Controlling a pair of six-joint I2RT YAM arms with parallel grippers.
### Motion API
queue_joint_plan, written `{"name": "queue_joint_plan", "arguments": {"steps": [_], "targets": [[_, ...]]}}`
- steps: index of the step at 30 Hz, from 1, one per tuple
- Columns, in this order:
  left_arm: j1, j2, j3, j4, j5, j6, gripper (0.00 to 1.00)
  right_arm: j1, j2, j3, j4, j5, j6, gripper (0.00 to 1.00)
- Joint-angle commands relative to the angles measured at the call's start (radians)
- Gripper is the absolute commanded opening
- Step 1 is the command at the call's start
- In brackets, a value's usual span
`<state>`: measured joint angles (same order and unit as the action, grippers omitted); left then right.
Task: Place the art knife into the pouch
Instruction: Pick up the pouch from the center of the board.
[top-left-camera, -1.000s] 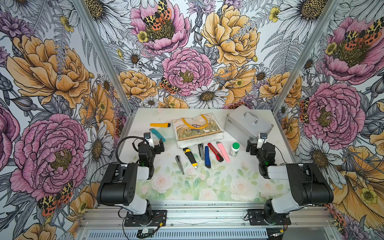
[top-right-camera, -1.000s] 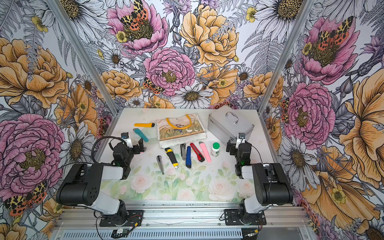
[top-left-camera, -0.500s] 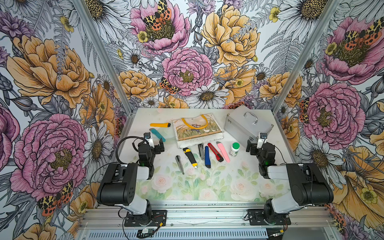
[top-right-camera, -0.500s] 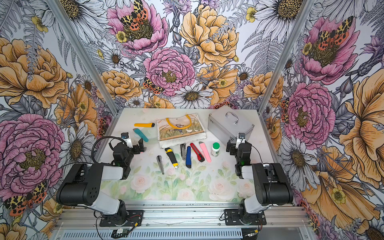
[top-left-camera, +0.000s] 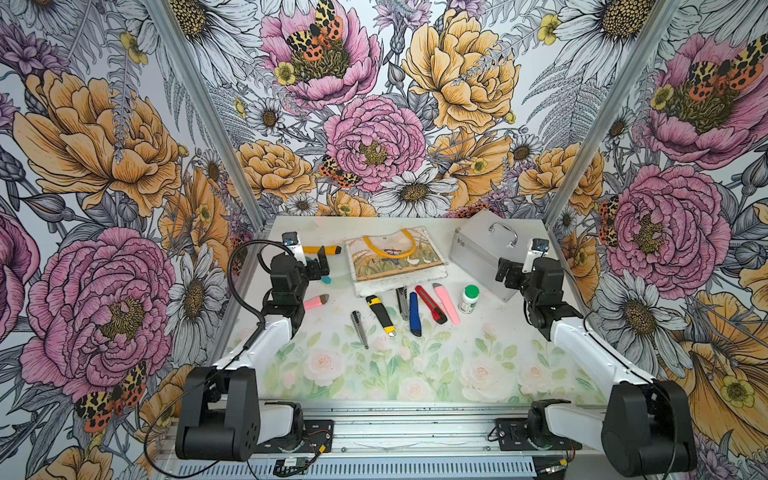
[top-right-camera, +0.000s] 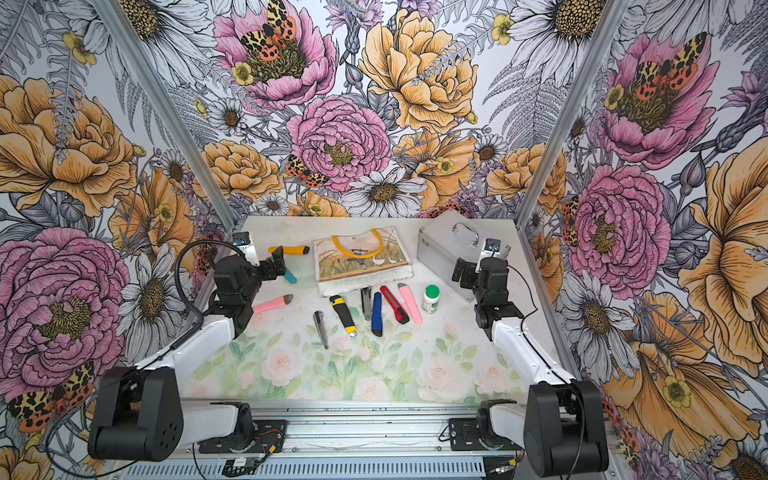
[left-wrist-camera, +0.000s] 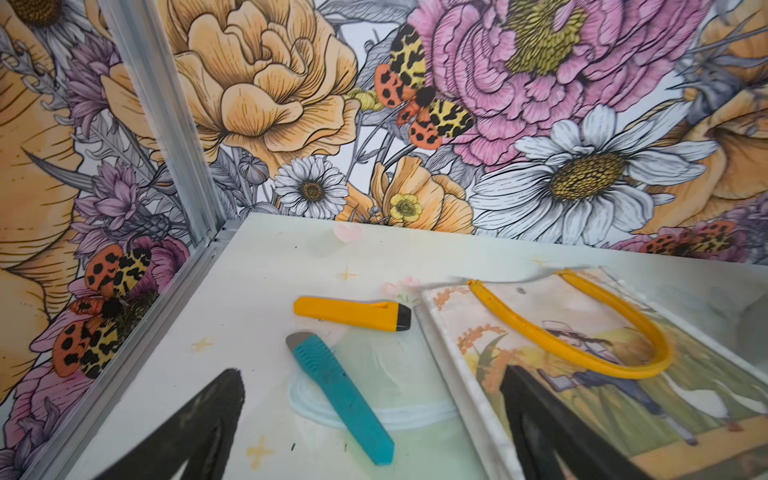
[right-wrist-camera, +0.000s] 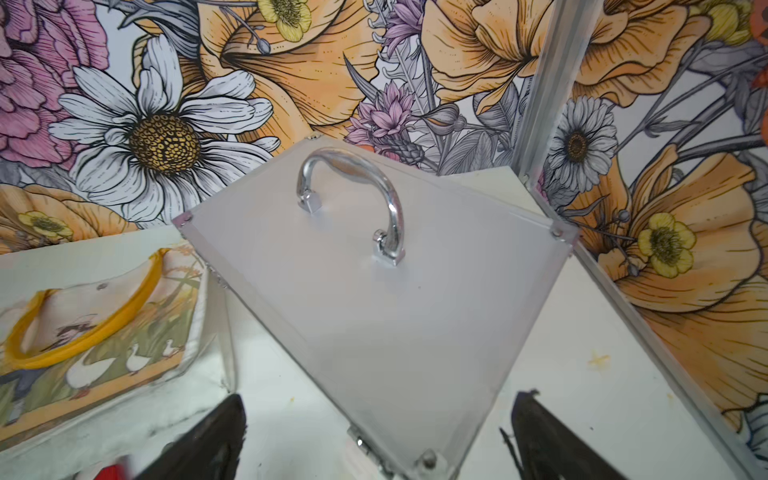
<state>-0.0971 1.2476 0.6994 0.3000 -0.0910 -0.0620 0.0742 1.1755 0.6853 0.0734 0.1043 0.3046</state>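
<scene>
Your left tool hangs with its fingers spread wide and empty, and so does the right tool; neither touches anything. The pouch lies flat at the back middle of the counter, yellow handles folded onto its picture. The handles root at the far edge, so I judge the mouth faces the back wall. Whether it gapes, you cannot tell from here.

Several knives lie out, and nothing marks one as the art knife. The likeliest for your next move, I think, is the teal knife. It lies on the counter right under the left tool, with only its end peeping out in both top views. In the left wrist view it sits between the two spread fingers. Its long axis runs roughly along the tool's reach, blade end toward the back wall. The fingers straddle its narrow width, so a drop and a close should do, with little wrist turn. The pouch is just beside it, toward the counter's middle, and a yellow knife lies beyond it.

The left arm is plainly nearer. The right tool hovers by the silver case, well apart from the teal knife but near the pouch's other side, handy for lifting a handle.
</scene>
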Motion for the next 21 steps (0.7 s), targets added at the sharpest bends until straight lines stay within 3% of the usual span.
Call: {"name": "queue_joint_plan", "arguments": {"steps": [1, 6, 10, 15, 19, 21], "targets": [[-0.083, -0.060, 0.037, -0.210, -0.037, -0.153, 0.99, 0.042, -0.065, -0.009, -0.099, -0.004, 0.160, 1.00], [-0.228, -0.131, 0.043, -0.248, -0.078, -0.411, 0.99, 0.109, -0.135, -0.015, -0.107, -0.067, 0.368, 0.99], [-0.326, -0.131, 0.071, -0.297, -0.088, -0.638, 0.99, 0.221, -0.120, 0.015, -0.112, -0.106, 0.501, 1.00], [-0.476, -0.090, 0.132, -0.370, -0.161, -0.775, 0.99, 0.386, -0.052, 0.099, -0.112, -0.078, 0.557, 0.99], [-0.511, -0.068, 0.151, -0.368, -0.142, -0.809, 0.99, 0.437, 0.009, 0.149, -0.058, -0.100, 0.529, 1.00], [-0.518, -0.068, 0.144, -0.325, -0.136, -0.802, 0.99, 0.437, 0.049, 0.197, -0.149, -0.091, 0.556, 0.99]]}}
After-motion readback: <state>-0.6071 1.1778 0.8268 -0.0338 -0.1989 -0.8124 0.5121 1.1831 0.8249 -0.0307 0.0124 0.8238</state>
